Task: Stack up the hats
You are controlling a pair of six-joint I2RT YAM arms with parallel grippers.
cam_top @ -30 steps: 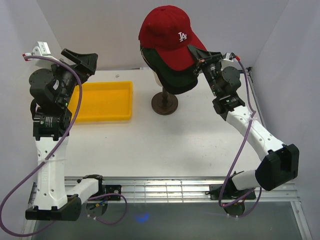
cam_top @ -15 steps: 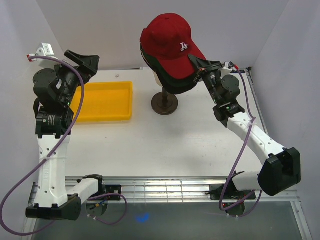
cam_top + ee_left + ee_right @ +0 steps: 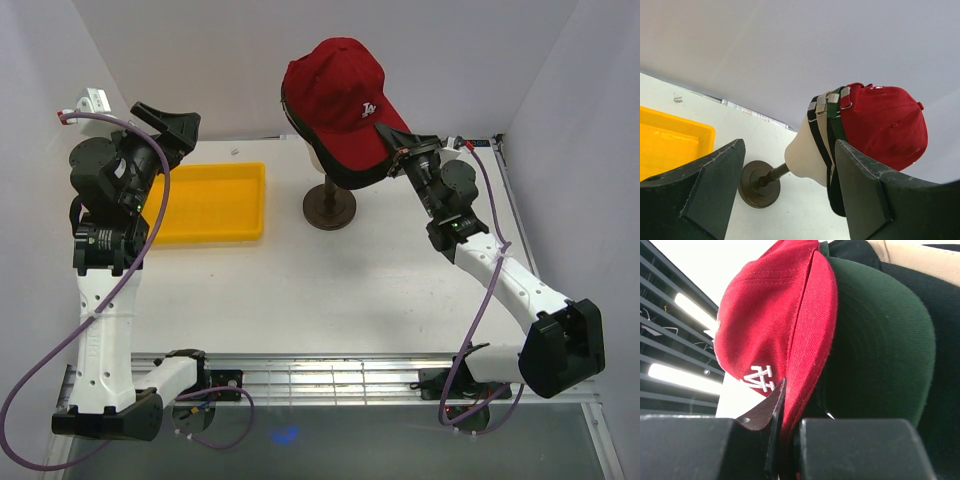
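red cap [image 3: 335, 95]: outermost on the stack, sitting on the head [image 3: 802, 155] near the table's [image 3: 330, 290] far edge, a bit right of centre. Brim points right and down toward the right arm, white logo on the front panel.
right gripper [image 3: 398, 152]: clamped on the red cap's brim, jaws pressed together with the brim edge between them.
green cap [image 3: 875, 340]: directly under the red one. In the right wrist view its brim lies just beside the red brim, with the red brim on top and offset to one side.
lower caps [image 3: 821, 130]: black and tan bands under the green, back straps lined up in a row on the head. Can't tell the exact count.
stand [image 3: 329, 208]: dark stem and round base on the table, carries the beige head.
left gripper [image 3: 172, 125]: jaws wide apart, holding nothing. It is raised over the far left corner, well apart from the caps.
tray [image 3: 210, 205]: yellow, at the table's far left, beside the stand.
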